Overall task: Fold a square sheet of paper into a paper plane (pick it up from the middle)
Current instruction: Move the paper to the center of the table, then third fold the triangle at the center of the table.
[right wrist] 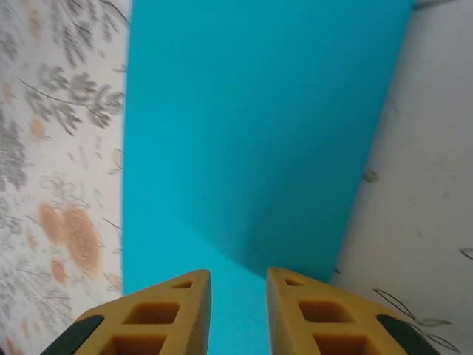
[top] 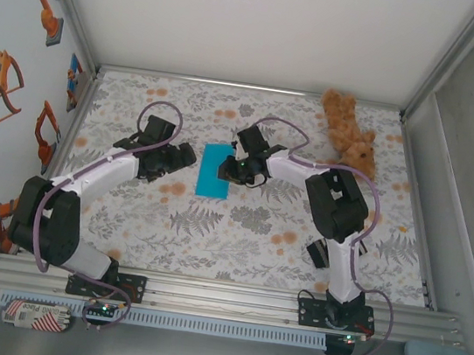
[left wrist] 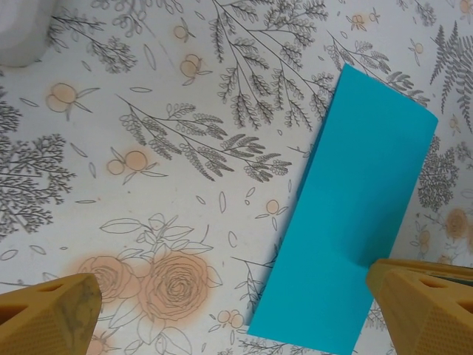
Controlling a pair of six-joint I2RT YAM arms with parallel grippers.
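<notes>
The left gripper stands wide open, its yellow fingers spread well above the floral cloth, one tip just beside the paper's near corner. The right gripper has its jaws drawn close with a narrow gap, set over the middle of the paper's right long side; whether they pinch it I cannot tell. The paper is bright cyan, plain and smooth, a long narrow rectangle with crisp straight edges. From above, it lies mid-table on the cloth between the left gripper and the right gripper, its long sides running away from the arm bases.
</notes>
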